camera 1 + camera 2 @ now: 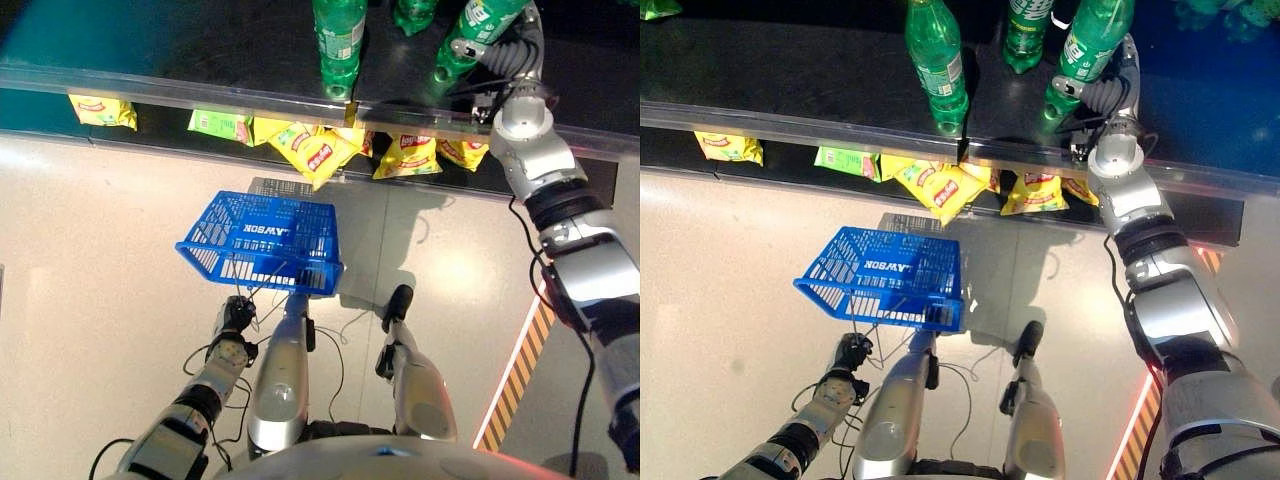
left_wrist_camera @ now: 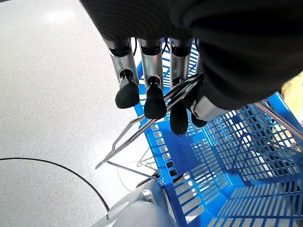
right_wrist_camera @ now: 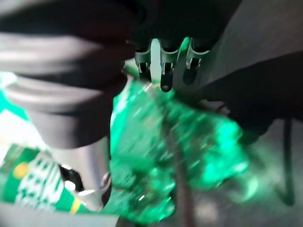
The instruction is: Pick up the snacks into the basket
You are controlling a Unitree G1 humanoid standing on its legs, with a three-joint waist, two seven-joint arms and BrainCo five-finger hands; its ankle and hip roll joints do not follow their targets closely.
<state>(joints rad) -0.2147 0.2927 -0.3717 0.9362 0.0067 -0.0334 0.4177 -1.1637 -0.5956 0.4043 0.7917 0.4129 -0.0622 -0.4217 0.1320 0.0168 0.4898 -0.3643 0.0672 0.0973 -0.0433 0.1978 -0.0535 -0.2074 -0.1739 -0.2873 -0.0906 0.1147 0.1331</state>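
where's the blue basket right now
The blue basket hangs over the floor on the robot's left, its wire handle gripped by the left hand, below the shelf's yellow snack bags.

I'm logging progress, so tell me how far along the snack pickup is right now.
Nothing looks done yet: the blue basket appears empty. In hand: the left robot hand is curled on the basket's wire handle, and the right robot hand reaches among the green bottles on the upper shelf. Left: the snack bags on the lower shelf.
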